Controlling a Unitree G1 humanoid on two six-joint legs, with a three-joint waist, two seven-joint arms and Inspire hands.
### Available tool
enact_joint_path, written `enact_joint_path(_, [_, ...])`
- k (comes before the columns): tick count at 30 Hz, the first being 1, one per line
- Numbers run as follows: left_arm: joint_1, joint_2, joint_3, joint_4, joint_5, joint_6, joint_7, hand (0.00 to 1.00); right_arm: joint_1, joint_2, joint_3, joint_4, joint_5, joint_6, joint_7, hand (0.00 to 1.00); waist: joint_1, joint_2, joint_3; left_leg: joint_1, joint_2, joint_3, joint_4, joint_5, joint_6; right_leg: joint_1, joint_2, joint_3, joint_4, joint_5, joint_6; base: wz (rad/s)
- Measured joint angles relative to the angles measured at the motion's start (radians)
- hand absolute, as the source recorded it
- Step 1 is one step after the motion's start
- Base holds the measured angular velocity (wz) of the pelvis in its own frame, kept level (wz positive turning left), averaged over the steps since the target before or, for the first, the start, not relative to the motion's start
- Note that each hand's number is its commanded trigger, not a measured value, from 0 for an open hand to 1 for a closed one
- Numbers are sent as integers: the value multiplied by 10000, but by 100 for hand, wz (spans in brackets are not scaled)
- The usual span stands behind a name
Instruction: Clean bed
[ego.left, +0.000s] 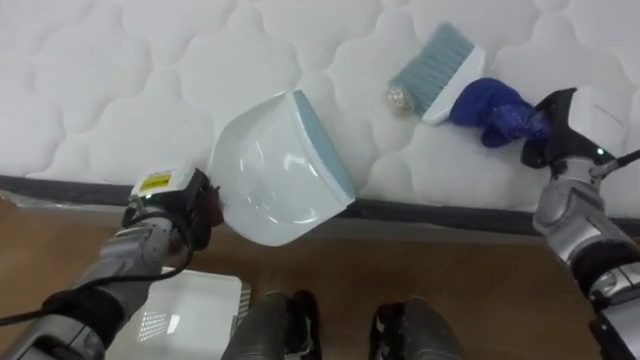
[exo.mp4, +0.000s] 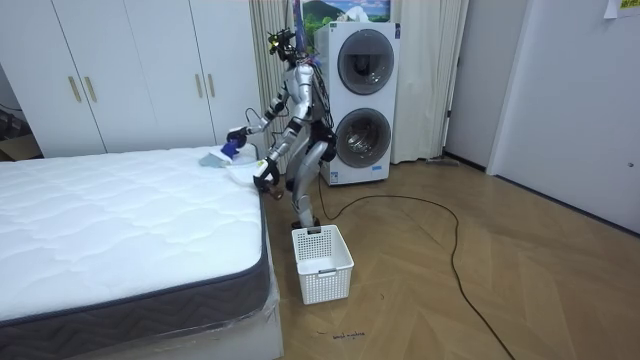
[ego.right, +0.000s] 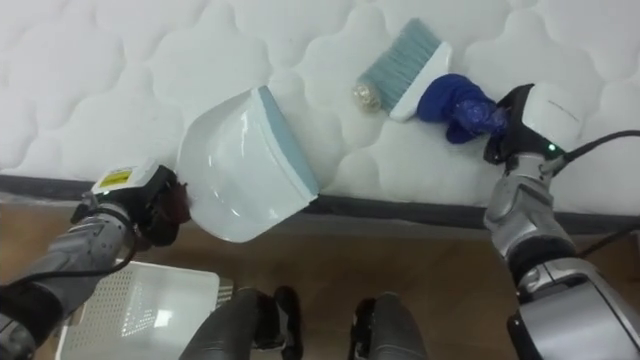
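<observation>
Left hand (ego.left: 188, 208), at the lower left of the eye views, is closed round the handle end of a white dustpan (ego.left: 270, 180) and holds it tilted at the edge of the mattress (ego.left: 120, 80). The pan's grey-blue lip faces the brush, and its hollow is turned up toward the camera. The front part of the pan lies over the quilted surface, while the rear part and the hand lie out beyond the dark edge band, above the wooden floor (ego.left: 60, 240). Whether the lip touches the mattress cannot be told.

Right hand (ego.left: 490, 108), at the right of the eye views, is closed on the blue handle of a white brush (ego.left: 440, 65) with pale blue bristles. The brush lies on the mattress, bristles pointing away from the robot and to its left. A small crumpled ball (ego.left: 399, 97) rests on the mattress just beside the bristle ends, between brush and dustpan and well apart from the pan's lip.

A white slatted basket (ego.left: 190, 310) stands on the floor below the left arm. In the room view the robot stands bent forward at the side of the bed, near its far corner, with the basket (exo.mp4: 322, 262) by its feet. Two stacked washing machines (exo.mp4: 361, 100) are behind it.
</observation>
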Motion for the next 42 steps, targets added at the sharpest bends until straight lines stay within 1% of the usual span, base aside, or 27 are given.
enact_joint_path(1, [0,59,0,0,92,0,102,100,-108,-105,70,2,-416,29,-7,100,13,-118,1,0,6,5,-16,7,-11,-8,2,-4,0,-1,-6,0])
enact_joint_path(2, [1,77,-1,-1,161,0,160,100,-138,-164,159,2,-576,69,-16,100,7,-192,-6,7,5,10,-31,10,-17,-10,4,3,0,-3,-9,0])
enact_joint_path(4, [2,224,-5,-45,836,0,455,100,-256,-365,427,-4,-1373,291,-96,100,81,-501,-2,21,31,18,-43,20,-34,2,26,-11,-13,-12,-25,0])
enact_joint_path(5, [3,262,-7,-58,985,0,529,100,-279,-388,458,-12,-1573,367,-122,100,86,-565,-7,18,42,16,-40,20,-35,7,36,-18,-23,-9,-30,0])
enact_joint_path(6, [4,284,-18,-76,1220,1,648,100,-301,-418,494,-22,-1898,515,-167,100,139,-653,-18,17,67,5,-41,20,-35,30,66,-34,-69,4,-45,-4])
enact_joint_path(7, [6,283,-64,-129,1319,1,773,100,-341,-446,647,-21,-2063,679,-207,100,194,-692,-19,17,105,-5,-48,20,-35,63,100,-70,-150,49,-54,-5])
enact_joint_path(11, [11,293,-213,-164,1489,2,1097,100,-595,-492,794,-22,-2732,1003,-207,100,268,-736,-12,-13,125,-3,-48,29,-16,47,133,-73,-213,116,-25,-3])
enact_joint_path(13, [11,332,-213,-149,1849,7,1248,100,-805,-533,814,-26,-3224,1134,-171,100,295,-736,-12,-11,202,-39,-59,34,-21,100,238,-103,-368,209,-35,-7])
enact_joint_path(16, [6,339,-212,-162,2118,28,1303,100,-1056,-617,967,-83,-3997,1357,-8,100,288,-734,-13,-2,186,-98,-116,65,-43,142,253,-129,-459,251,-38,0])
enact_joint_path(18, [2,340,-213,-168,2168,35,1318,100,-1061,-656,1166,-246,-4294,1528,22,100,283,-743,-15,20,165,-132,-197,112,-52,179,257,-166,-532,278,-36,4])
enact_joint_path(20, [-2,341,-213,-173,2225,40,1316,100,-1067,-656,1188,-378,-4553,1674,94,100,288,-745,-17,30,169,-133,-220,122,-62,190,270,-170,-568,282,-40,0])
enact_joint_path(23, [-27,350,-212,-167,2284,88,1313,100,-1071,-664,1186,-475,-4987,1859,342,100,287,-761,-19,77,179,-136,-450,239,-76,254,323,-207,-820,404,-61,0])
enact_joint_path(25, [-85,373,-209,-175,2487,93,1299,100,-1071,-686,1185,-491,-5479,1956,379,100,334,-852,-18,107,177,-106,-581,297,-84,255,332,-196,-901,441,-65,0])
enact_joint_path(27, [-102,434,-205,-229,2555,93,1274,100,-1071,-768,1184,-686,-5838,1973,481,100,357,-923,-15,109,181,-132,-650,334,-112,272,353,-229,-978,461,-92,3])
enact_joint_path(29, [-125,438,-195,-244,2702,93,1265,100,-1071,-846,1184,-808,-6165,2065,587,100,360,-939,-20,125,190,-233,-735,393,-139,389,400,-364,-1155,521,-110,7])
enact_joint_path(31, [-172,481,-194,-287,2865,94,1250,100,-1096,-864,1215,-928,-6337,2271,767,100,476,-1077,-28,151,223,-250,-865,454,-185,446,465,-422,-1337,593,-163,0])
enact_joint_path(32, [-183,481,-194,-295,2891,94,1246,100,-1104,-876,1263,-960,-6370,2316,805,100,496,-1084,-27,159,259,-274,-895,470,-195,476,483,-452,-1394,613,-171,0])
enact_joint_path(33, [-184,481,-194,-288,2942,94,1244,100,-1105,-878,1359,-1060,-6497,2390,921,100,553,-1092,-26,190,343,-294,-919,475,-203,551,580,-470,-1536,676,-187,-6])
enact_joint_path(34, [-187,489,-182,-248,2957,107,1227,100,-1115,-883,1522,-1168,-6668,2390,1069,100,575,-1115,-25,238,395,-303,-953,482,-219,648,645,-497,-1658,718,-205,-5])
enact_joint_path(36, [-192,489,-182,-227,2957,116,1127,100,-1120,-883,1676,-1215,-6758,2389,1256,100,573,-1168,-23,359,388,-325,-1037,496,-240,786,653,-529,-1744,723,-208,3])
enact_joint_path(39, [-249,490,-182,-147,2946,116,916,100,-1139,-899,1940,-1256,-6910,2393,1607,100,581,-1179,-25,455,443,-408,-1069,497,-262,992,731,-642,-1939,757,-221,3])
enact_joint_path(40, [-305,490,-182,-141,2945,116,817,100,-1143,-899,1952,-1281,-6980,2393,1689,100,649,-1180,-25,459,509,-400,-1067,490,-274,1019,791,-655,-2028,808,-238,-6])
enact_joint_path(42, [-407,490,-183,-138,2945,116,617,100,-1166,-900,1954,-1329,-7042,2394,1871,100,710,-1180,-25,466,533,-400,-1099,502,-290,1031,831,-653,-2099,850,-245,-6])
